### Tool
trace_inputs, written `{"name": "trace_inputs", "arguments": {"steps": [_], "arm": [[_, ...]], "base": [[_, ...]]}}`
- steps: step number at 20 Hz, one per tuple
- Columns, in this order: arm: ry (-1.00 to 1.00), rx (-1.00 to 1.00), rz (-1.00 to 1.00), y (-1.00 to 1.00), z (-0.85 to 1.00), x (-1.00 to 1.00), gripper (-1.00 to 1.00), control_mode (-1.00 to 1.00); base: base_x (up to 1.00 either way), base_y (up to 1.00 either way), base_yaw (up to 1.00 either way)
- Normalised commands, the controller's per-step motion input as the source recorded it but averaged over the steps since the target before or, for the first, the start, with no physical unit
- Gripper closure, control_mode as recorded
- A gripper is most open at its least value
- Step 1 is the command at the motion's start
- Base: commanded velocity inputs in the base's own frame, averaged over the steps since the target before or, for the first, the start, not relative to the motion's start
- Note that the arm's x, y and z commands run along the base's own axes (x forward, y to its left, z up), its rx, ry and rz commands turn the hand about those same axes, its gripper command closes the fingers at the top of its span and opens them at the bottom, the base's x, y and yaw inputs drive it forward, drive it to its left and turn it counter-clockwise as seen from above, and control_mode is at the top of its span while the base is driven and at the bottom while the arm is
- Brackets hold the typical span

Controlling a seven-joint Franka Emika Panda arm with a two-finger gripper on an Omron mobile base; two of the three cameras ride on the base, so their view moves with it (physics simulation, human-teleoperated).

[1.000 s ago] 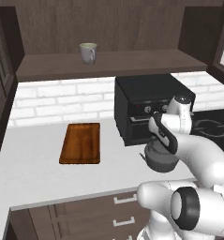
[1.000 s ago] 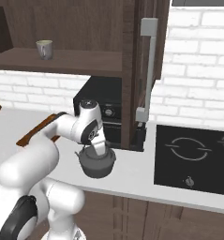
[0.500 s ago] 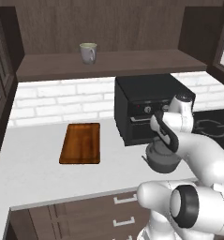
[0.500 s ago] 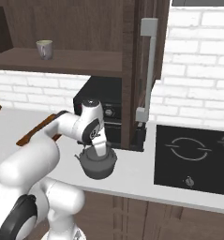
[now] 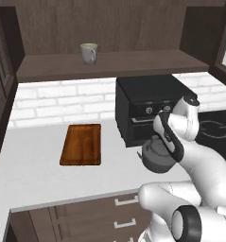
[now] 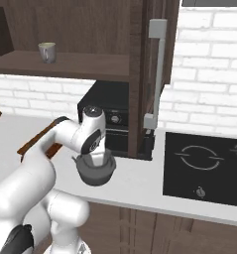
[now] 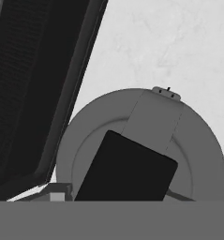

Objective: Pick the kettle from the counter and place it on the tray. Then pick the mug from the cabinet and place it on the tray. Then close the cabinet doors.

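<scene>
One squat round dark grey kettle (image 5: 157, 158) is held in the gripper above the one long pale grey-white tabletop (image 5: 39, 177). One flat rectangular reddish-brown wooden tray (image 5: 81, 144) lies on the tabletop. One small pale grey-white mug (image 5: 89, 53) stands on the single dark wooden shelf board (image 5: 133, 61) of the one wide dark brown wall cabinet (image 5: 109, 21). One black boxy oven (image 5: 150, 106) is present. One black cooktop (image 6: 204, 166) shows two ring-shaped burners. One long vertical grey bar handle (image 6: 157, 74) is visible on a cabinet door.
</scene>
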Motion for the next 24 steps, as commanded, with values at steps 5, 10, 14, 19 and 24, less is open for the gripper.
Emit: {"name": "trace_inputs", "arguments": {"steps": [5, 10, 14, 19, 24], "arm": [[0.03, 0.02, -0.15, 0.75, 0.31, -0.23, 1.0, -1.0], [0.08, 0.0, -0.14, 0.8, 0.34, -0.01, 1.0, -1.0], [-0.02, -0.02, -0.16, 0.84, 0.13, 0.02, 1.0, -1.0], [-0.06, -0.04, -0.17, 0.72, 0.15, 0.32, 1.0, -1.0], [-0.11, -0.1, -0.18, 0.79, 0.12, 0.51, 1.0, -1.0]], "base": [[0.0, 0.0, 0.0], [0.0, 0.0, 0.0], [0.0, 0.0, 0.0], [0.0, 0.0, 0.0], [0.0, 0.0, 0.0]]}}
